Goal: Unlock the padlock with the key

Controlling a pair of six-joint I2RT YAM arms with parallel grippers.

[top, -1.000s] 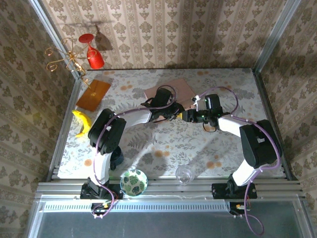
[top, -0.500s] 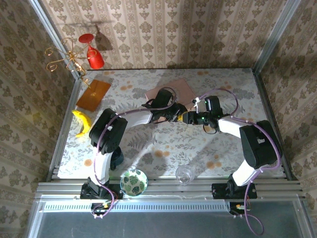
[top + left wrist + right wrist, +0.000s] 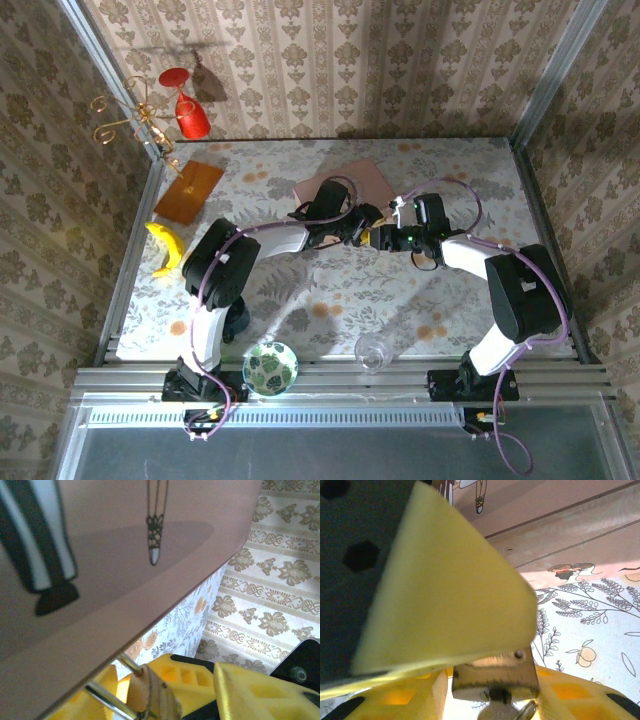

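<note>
The small brass-coloured padlock point(image 3: 495, 675) hangs between the two grippers, just in front of the pink picture-lidded box point(image 3: 345, 182). My left gripper point(image 3: 145, 692) is opening around the padlock point(image 3: 152, 695), whose shackle bars reach up to the box's edge. The key point(image 3: 506, 712) sits in the keyhole on the padlock's underside, and my right gripper point(image 3: 500, 707) holds the padlock's body. In the top view the left gripper point(image 3: 360, 228) and right gripper point(image 3: 386, 237) meet tip to tip over the table; the padlock itself is too small to make out there.
The pink box lid point(image 3: 100, 555) hangs close above the left fingers. A clear glass point(image 3: 371, 351) and a leaf-patterned bowl point(image 3: 270, 367) stand at the near edge. A banana point(image 3: 164, 247), an orange board point(image 3: 188, 190) and a red glass point(image 3: 190, 115) are at the left.
The two grippers have stayed tip to tip: the right one barely moved, while the left one edged right beside the pink box.
</note>
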